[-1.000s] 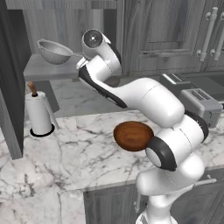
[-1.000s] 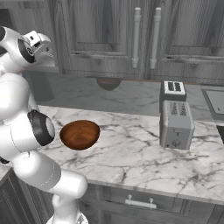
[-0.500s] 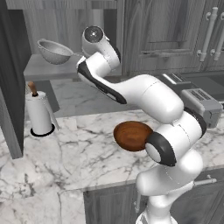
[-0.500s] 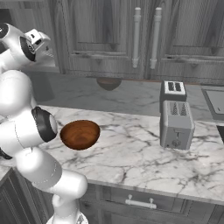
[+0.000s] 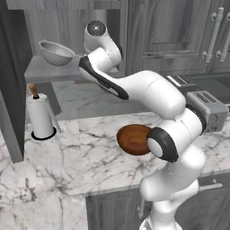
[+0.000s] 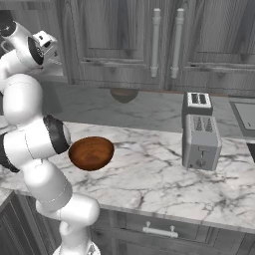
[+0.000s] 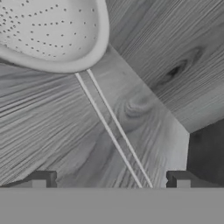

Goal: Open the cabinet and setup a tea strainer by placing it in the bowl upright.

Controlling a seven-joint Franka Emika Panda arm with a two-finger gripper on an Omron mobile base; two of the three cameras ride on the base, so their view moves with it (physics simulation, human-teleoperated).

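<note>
The silver mesh tea strainer [image 5: 55, 52] sits on the grey shelf [image 5: 45, 72] of the open cabinet. In the hand view its perforated bowl [image 7: 48, 30] is at the upper left. Its thin wire handle runs down over the wood-grain shelf and passes between my fingertips. My gripper [image 7: 111, 179] is open, one tip on either side of the handle's end, touching nothing. The arm reaches up and left to the shelf in the left base view. The reddish-brown bowl [image 5: 134, 139] [image 6: 91, 153] stands on the marble counter, partly behind my elbow.
The cabinet's opened door [image 5: 10, 85] stands edge-on at the left. A white paper-towel roll [image 5: 39, 117] stands below the shelf. A silver toaster [image 6: 200, 137] [image 5: 204, 107] is on the counter's right. Narrower closed doors with two silver handles [image 6: 165, 42] hang above.
The hand has edged slightly up and toward the strainer on the shelf. The jaws have stayed open, and the strainer and bowl have not moved.
</note>
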